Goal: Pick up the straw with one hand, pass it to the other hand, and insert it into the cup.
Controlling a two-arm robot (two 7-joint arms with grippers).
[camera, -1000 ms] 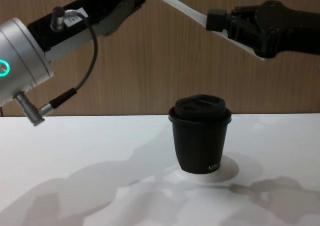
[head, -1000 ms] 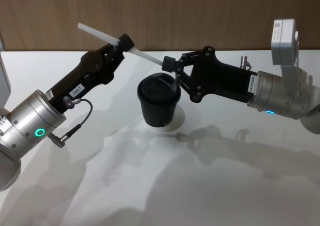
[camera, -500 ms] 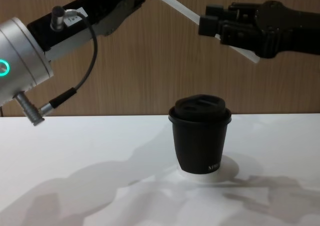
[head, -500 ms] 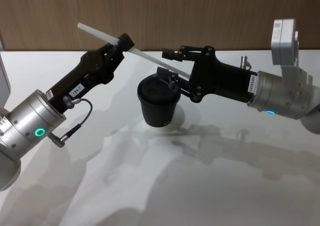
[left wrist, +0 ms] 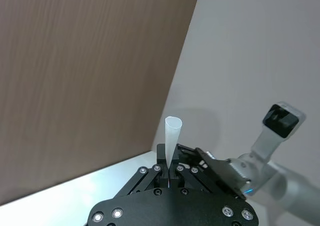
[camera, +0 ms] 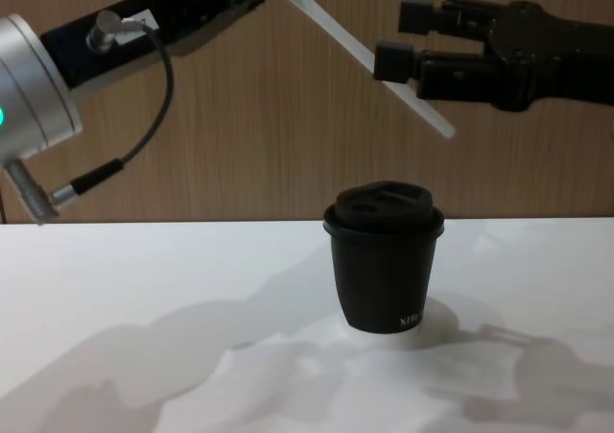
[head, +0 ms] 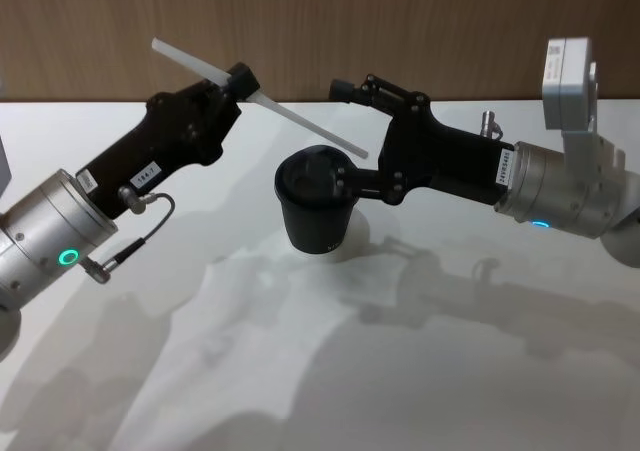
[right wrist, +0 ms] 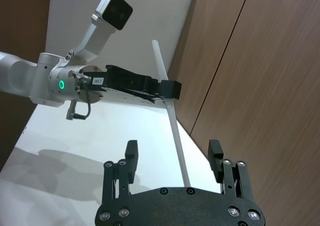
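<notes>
My left gripper [head: 243, 83], its white label [head: 152, 174] reading 184-7, pinches the straw [head: 300, 123]; my right gripper [head: 342, 136] is spread wide, the straw's lower end between its fingers, the cup [head: 318, 211] just below, lettering unreadable

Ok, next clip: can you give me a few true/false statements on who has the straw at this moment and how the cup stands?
1. The left gripper is shut on the straw. True.
2. The right gripper is clamped on the straw. False: its fingers are spread wide, with the straw running between them.
3. The straw's lower end sits in the cup. False: the straw slants in the air above the cup.
4. The cup stands upright on the table with its lid on. True.
</notes>
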